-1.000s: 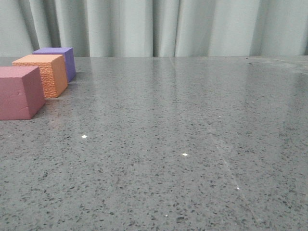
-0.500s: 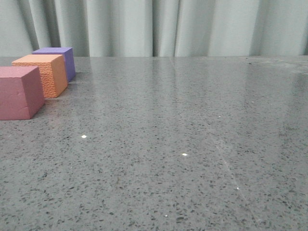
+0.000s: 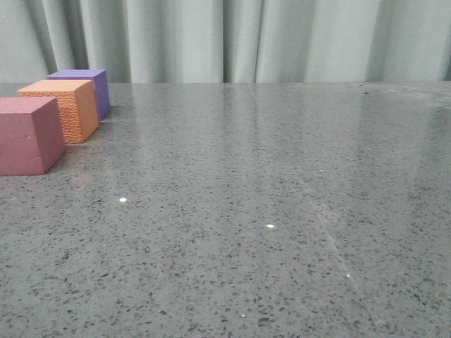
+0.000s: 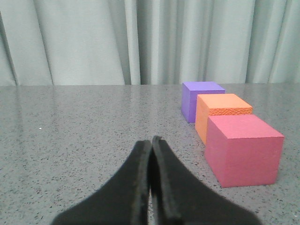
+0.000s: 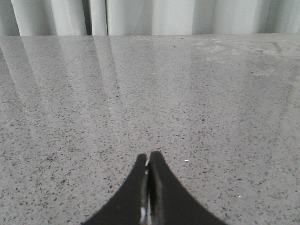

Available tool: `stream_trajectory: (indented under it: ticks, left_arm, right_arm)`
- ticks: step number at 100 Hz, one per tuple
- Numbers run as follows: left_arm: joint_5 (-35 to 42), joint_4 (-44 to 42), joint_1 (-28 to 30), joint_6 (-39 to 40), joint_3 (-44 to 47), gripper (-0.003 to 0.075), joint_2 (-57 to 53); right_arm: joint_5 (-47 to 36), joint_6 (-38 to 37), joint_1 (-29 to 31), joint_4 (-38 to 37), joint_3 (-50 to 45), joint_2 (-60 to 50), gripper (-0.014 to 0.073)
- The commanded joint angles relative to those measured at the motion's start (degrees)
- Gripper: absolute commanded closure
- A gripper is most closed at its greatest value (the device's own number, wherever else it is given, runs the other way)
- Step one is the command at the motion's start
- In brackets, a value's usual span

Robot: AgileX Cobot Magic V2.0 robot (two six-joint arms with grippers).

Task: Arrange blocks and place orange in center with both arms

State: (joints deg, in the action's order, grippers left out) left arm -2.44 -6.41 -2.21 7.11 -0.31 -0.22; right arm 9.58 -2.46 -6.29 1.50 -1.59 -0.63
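Three cubes stand in a row at the table's far left in the front view: the pink-red cube [image 3: 27, 135] nearest, the orange textured cube [image 3: 65, 108] in the middle, the purple cube [image 3: 88, 89] farthest. The left wrist view shows the same row: pink-red [image 4: 243, 150], orange [image 4: 220, 115], purple [image 4: 200, 99]. My left gripper [image 4: 151, 140] is shut and empty, low over the table, beside and short of the pink-red cube. My right gripper [image 5: 149, 157] is shut and empty over bare table. Neither gripper shows in the front view.
The grey speckled tabletop [image 3: 268, 197] stretches wide to the right of the cubes. A pale pleated curtain [image 3: 232, 39] hangs behind the table's far edge.
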Motion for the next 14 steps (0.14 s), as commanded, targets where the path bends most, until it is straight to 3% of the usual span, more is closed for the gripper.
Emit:
stream_trajectory:
  ticks: [1, 14]
  left_arm:
    - [4.8, -0.1, 0.0, 0.6, 3.2, 0.0739, -1.9]
    - [4.8, -0.1, 0.0, 0.6, 3.2, 0.0739, -1.9]
  right_arm:
    - [-4.7, 0.4, 0.4, 0.0, 0.8, -1.4, 0.0661]
    - [-4.7, 0.4, 0.4, 0.0, 0.8, -1.4, 0.0661]
